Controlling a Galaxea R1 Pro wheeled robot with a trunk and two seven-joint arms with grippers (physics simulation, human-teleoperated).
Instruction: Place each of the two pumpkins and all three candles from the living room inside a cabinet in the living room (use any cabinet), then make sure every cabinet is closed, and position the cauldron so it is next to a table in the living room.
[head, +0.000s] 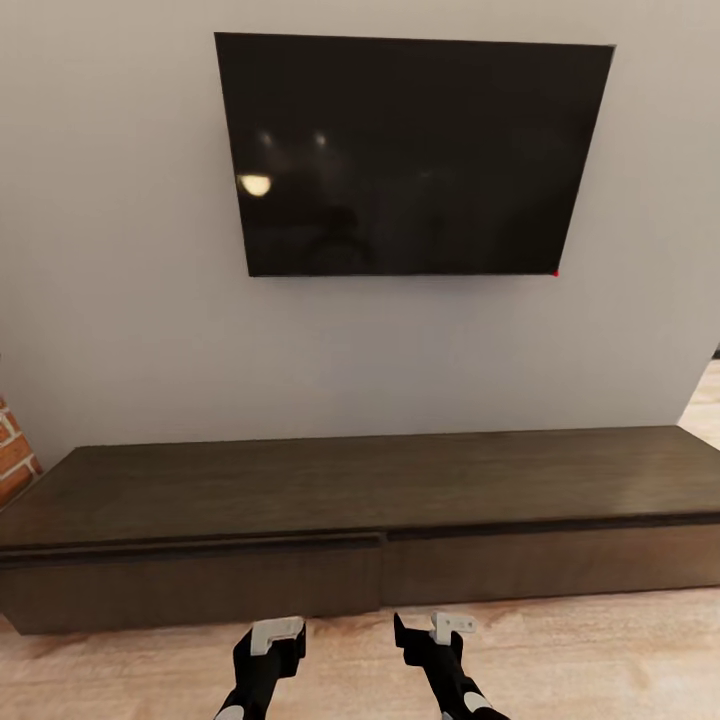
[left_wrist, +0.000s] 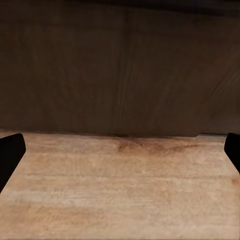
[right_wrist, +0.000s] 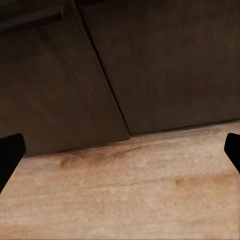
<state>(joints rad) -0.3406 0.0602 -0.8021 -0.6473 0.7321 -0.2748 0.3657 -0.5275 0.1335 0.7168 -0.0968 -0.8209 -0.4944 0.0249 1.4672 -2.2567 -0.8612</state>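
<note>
The long, low dark-brown cabinet (head: 350, 480) stands against the wall straight ahead, its flat top bare. Its left front panel (head: 200, 585) sits slightly forward of the right panel (head: 550, 565). Both arms hang low just in front of it. My left gripper (head: 270, 640) faces the cabinet front (left_wrist: 120, 65) and is open and empty. My right gripper (head: 432, 630) is open too and looks at the seam between the panels (right_wrist: 107, 95). The pumpkins, candles, cauldron and table are out of view.
A large black TV (head: 410, 155) hangs on the grey wall above the cabinet. A brick wall edge (head: 12, 450) shows at the far left. Light wooden floor (head: 600, 650) runs between me and the cabinet.
</note>
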